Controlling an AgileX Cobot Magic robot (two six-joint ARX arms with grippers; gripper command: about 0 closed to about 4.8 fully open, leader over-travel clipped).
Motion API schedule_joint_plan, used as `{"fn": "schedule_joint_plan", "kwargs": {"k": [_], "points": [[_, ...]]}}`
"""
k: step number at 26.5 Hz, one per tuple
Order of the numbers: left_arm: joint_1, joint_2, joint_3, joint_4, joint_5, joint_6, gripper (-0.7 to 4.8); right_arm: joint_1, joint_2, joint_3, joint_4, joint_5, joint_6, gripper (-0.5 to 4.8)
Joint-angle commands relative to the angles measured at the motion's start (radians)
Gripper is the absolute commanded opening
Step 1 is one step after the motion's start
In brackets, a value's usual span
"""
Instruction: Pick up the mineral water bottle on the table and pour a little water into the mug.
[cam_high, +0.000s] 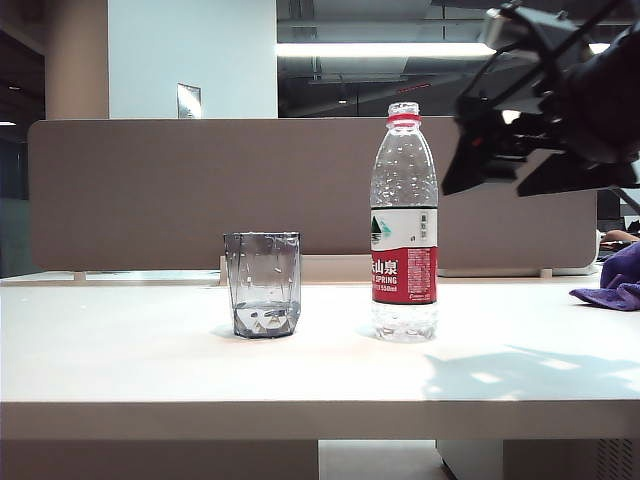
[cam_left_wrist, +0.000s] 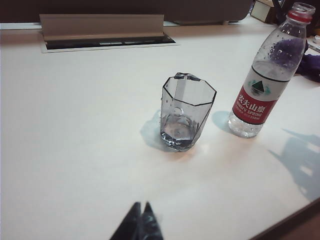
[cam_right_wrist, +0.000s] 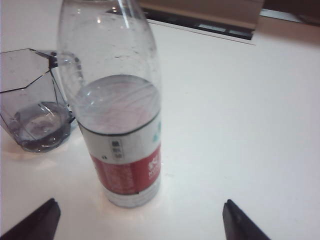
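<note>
Your bottle (cam_high: 404, 222) stands upright and uncapped on the table (cam_high: 140, 360); the mug (cam_high: 263, 284) sits near it, apart; your right gripper (cam_right_wrist: 139, 220) hangs beside the bottle, jaws wide, holding nothing; your left gripper (cam_left_wrist: 140, 224) sits pinched together, well short of the bottle.

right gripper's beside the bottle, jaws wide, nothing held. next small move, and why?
Probably retreat the right gripper further. The mineral water bottle stands upright, capless and about half full on the table, ungripped, and the mug beside it already holds a little water, so the pour looks done. The left gripper sits shut, well short of the mug.
</note>
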Motion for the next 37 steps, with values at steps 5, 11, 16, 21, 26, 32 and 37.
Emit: {"fn": "schedule_joint_plan", "kwargs": {"k": [5, 11, 16, 21, 26, 32, 37], "points": [[0.000, 0.000, 0.003, 0.014, 0.001, 0.002, -0.04, 0.000, -0.179, -0.072, -0.093, 0.011, -0.003, 3.62], [0.000, 0.000, 0.003, 0.013, 0.001, 0.002, -0.04, 0.000, -0.336, -0.129, -0.122, 0.014, -0.003, 1.12], [0.000, 0.000, 0.003, 0.014, 0.001, 0.002, -0.04, 0.000, -0.449, -0.161, -0.219, 0.085, -0.003, 0.52], [0.000, 0.000, 0.003, 0.014, 0.001, 0.002, -0.04, -0.001, -0.593, -0.207, -0.317, 0.169, -0.002, -0.10], [0.000, 0.000, 0.003, 0.013, 0.001, 0.002, -0.04, -0.001, -0.804, -0.290, -0.383, 0.147, 0.028, -0.07], [0.000, 0.000, 0.003, 0.014, 0.000, 0.002, -0.04, -0.001, -1.016, -0.395, -0.410, -0.031, 0.040, -0.07], [0.000, 0.000, 0.003, 0.013, 0.000, 0.002, -0.04, -0.001, -1.123, -0.458, -0.448, -0.058, 0.059, -0.07]]}}
